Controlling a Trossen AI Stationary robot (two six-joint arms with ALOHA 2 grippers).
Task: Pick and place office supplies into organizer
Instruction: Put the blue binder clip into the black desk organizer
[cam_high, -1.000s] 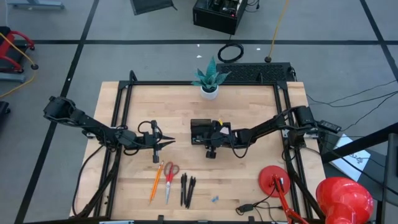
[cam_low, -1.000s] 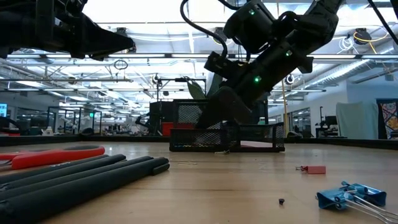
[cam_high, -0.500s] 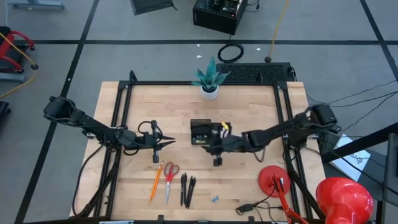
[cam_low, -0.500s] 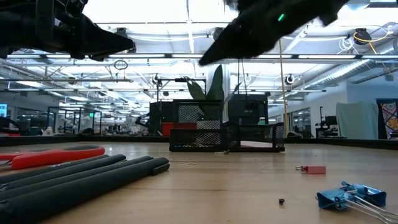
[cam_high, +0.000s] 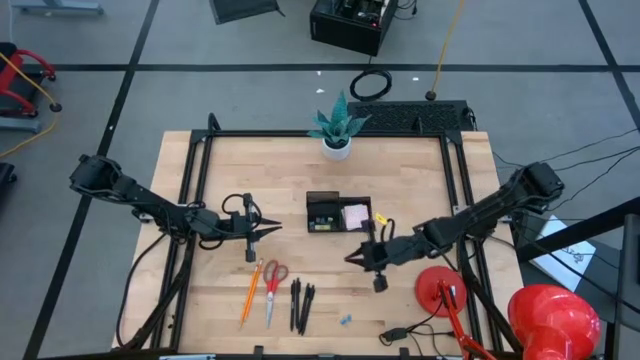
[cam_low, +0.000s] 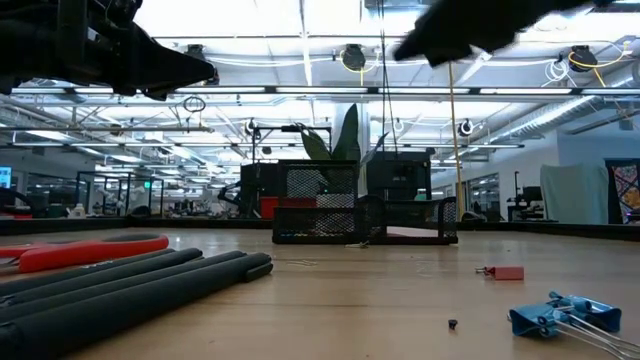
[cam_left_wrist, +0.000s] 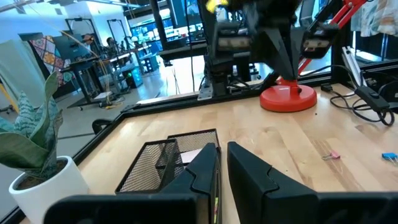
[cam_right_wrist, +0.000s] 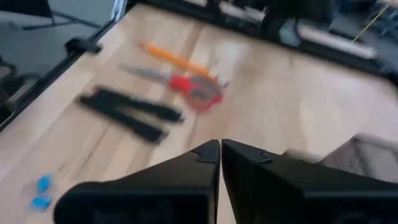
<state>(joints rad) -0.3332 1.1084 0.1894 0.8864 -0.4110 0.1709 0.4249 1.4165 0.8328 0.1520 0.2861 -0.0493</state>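
Note:
The black mesh organizer (cam_high: 325, 213) stands mid-table with a pink sticky-note pad (cam_high: 354, 216) lying in its right part. On the near side of the table lie two orange pencils (cam_high: 250, 292), red-handled scissors (cam_high: 273, 288), black pens (cam_high: 301, 305) and small blue clips (cam_high: 345, 321). My right gripper (cam_high: 352, 258) hangs shut and empty, near and to the right of the organizer, above the table; its own view looks down on the pens (cam_right_wrist: 130, 112) and scissors (cam_right_wrist: 193, 87). My left gripper (cam_high: 272, 229) waits slightly open to the organizer's left, pointing at it (cam_left_wrist: 174, 162).
A white plant pot (cam_high: 337, 147) stands at the far edge. A red round-based object (cam_high: 445, 290) with a cable sits at the near right, close to my right arm. A small pink piece (cam_low: 505, 272) lies on the wood near the clips (cam_low: 560, 312). A black frame borders the table.
My right gripper has drawn back from above the organizer toward the table's near right and has risen, leaving the low view's middle. The pink pad, earlier covered by that gripper, now shows in the organizer.

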